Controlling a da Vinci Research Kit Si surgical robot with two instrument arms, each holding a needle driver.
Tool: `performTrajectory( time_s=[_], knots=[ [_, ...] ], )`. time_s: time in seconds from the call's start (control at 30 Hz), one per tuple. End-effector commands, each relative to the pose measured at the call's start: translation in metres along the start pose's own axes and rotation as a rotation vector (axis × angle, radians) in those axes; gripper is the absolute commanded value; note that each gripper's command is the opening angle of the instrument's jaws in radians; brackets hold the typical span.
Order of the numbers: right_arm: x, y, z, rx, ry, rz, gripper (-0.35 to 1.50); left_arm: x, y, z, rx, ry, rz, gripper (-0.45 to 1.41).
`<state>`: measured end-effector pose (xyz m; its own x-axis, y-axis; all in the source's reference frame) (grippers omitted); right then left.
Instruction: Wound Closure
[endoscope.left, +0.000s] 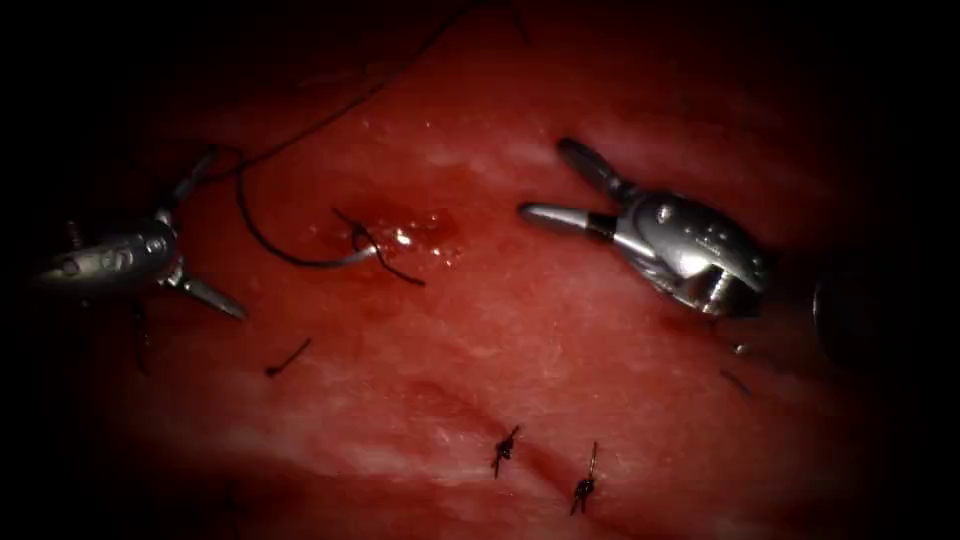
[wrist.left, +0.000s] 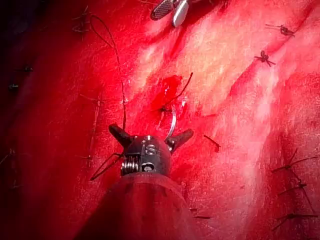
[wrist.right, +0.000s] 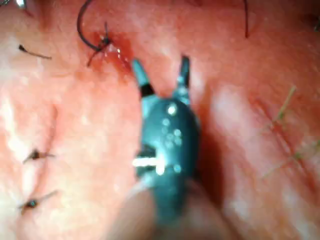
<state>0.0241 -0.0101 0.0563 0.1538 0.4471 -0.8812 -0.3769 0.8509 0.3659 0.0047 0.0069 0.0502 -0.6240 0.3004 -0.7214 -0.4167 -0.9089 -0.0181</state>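
My left tool (endoscope.left: 226, 234) (wrist.left: 151, 130) stands with its jaws wide open and holds nothing. The curved needle (endoscope.left: 340, 260) (wrist.left: 172, 122) lies free on the tissue (endoscope.left: 520, 330), just right of that tool. One end of it is at a dark knot (endoscope.left: 360, 238) (wrist.right: 105, 40) in a patch of red fluid; I cannot tell whether that end is in the tissue. Black thread (endoscope.left: 250, 215) (wrist.left: 120, 75) runs from the needle in a loop past the left tool's upper jaw and off to the far side. My right tool (endoscope.left: 542, 178) (wrist.right: 159, 61) hovers open and holding nothing, right of the knot.
Two tied stitches (endoscope.left: 505, 450) (endoscope.left: 585, 487) sit on the cut nearer the front. A short cut end of thread (endoscope.left: 288, 358) lies below the left tool. The right tool's jaws (wrist.left: 170, 9) also show in the left wrist view.
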Motion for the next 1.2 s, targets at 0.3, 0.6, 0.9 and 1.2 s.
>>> performTrajectory(
  time_s=[0.3, 0.6, 0.9, 1.2],
  knots=[
    [0.0013, -0.0038, 0.0040, 0.096, 0.023, -0.012, 1.31, 0.0012, -0.0033, 0.0021, 0.071, 0.009, -0.024, 1.40],
    [0.0014, -0.0040, 0.0043, 0.133, 0.040, -0.014, 1.18, 0.0057, -0.0093, -0.0005, 0.424, 0.338, 0.352, 1.40],
    [0.0015, -0.0040, 0.0043, 0.134, 0.040, -0.014, 1.18, 0.0071, -0.0029, -0.0032, 0.464, 0.216, 0.435, 1.23],
    [0.0022, -0.0050, 0.0045, 0.138, 0.042, -0.012, 1.19, 0.0029, 0.0031, -0.0007, 0.291, 0.127, 0.332, 1.23]
  ],
)
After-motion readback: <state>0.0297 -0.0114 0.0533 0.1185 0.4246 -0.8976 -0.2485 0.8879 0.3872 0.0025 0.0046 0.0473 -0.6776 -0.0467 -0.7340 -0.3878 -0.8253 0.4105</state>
